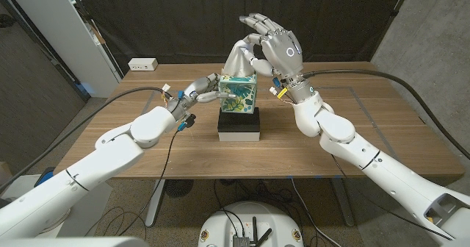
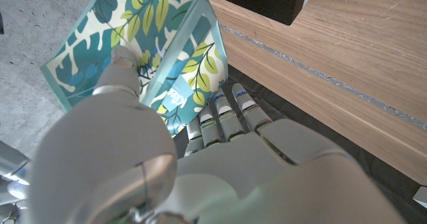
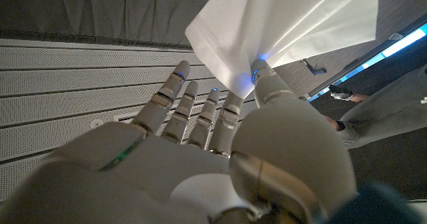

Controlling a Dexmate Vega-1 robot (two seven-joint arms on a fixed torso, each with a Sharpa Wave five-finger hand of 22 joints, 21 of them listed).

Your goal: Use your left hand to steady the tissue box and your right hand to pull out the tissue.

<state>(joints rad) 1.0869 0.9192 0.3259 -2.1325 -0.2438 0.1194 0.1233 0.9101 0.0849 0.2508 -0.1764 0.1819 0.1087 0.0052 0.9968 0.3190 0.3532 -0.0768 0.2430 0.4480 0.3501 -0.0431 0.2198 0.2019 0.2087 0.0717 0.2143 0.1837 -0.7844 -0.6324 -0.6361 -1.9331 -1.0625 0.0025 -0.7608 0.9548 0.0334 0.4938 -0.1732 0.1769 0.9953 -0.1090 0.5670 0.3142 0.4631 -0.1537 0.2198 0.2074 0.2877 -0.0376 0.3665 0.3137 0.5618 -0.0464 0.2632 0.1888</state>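
A tissue box [image 1: 239, 92] with a teal and green leaf print stands on a black-and-white block [image 1: 240, 126] at the table's middle. My left hand [image 1: 199, 91] presses against the box's left side, thumb and fingers wrapped on the printed box [image 2: 143, 51] in the left wrist view. A white tissue [image 1: 240, 57] rises from the box top, stretched upward. My right hand [image 1: 275, 45] hovers above and right of the box and pinches the tissue's upper end. The right wrist view shows the tissue [image 3: 280, 24] caught between thumb and a finger of the right hand [image 3: 220, 157].
The wooden table [image 1: 367, 122] spreads out on both sides of the block. A white power strip [image 1: 143, 65] lies at the far left corner. Cables run along both arms. Dark curtains hang behind the table.
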